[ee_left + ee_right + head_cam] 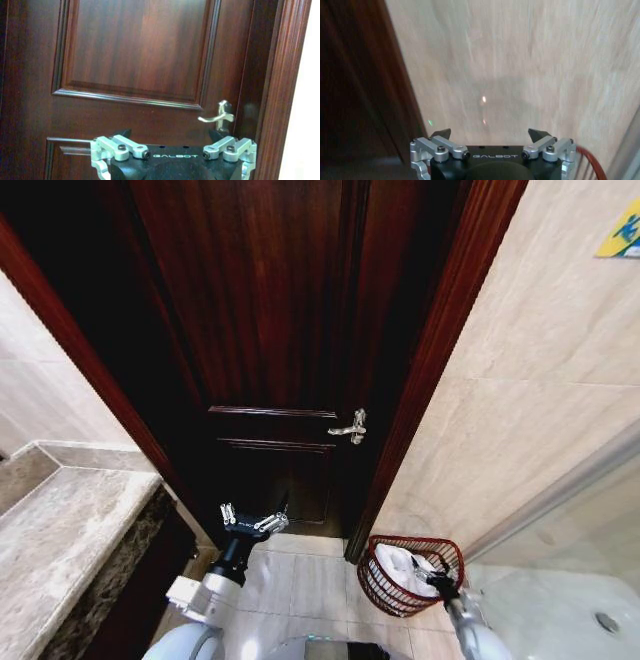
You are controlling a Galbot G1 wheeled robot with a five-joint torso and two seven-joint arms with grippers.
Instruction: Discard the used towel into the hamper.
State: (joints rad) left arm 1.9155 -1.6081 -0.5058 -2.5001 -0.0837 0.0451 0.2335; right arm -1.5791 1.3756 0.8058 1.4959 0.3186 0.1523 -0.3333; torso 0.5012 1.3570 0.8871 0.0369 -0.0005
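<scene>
A: What's the biggest thing in front of you?

B: The tall dark red-brown panelled wooden door (270,330), shut, with its curved silver lever handle (351,427). You're parked facing it, so it blocks the way ahead; pale glossy beige wall tiles (540,380) run off to your right, and a mottled grey stone surface (60,530) sits at your left.

A: And the hamper?

B: The small round dark red-brown wire hamper (380,585) stands on the pale tiled floor (300,580), tucked against the door frame at the foot of the tiled wall. The crumpled white towel (405,565) already lies inside it, so I'd judge the discard done.

A: Why are your arms where they are?

B: Your right gripper (437,576) hangs just above the hamper's near rim, over the towel, about where a drop would be made. Its fingers (538,134) are spread and hold nothing. Your left gripper (253,522) is raised toward the door's lower panel, well apart from the hamper, fingers (121,134) also spread and idle.
</scene>
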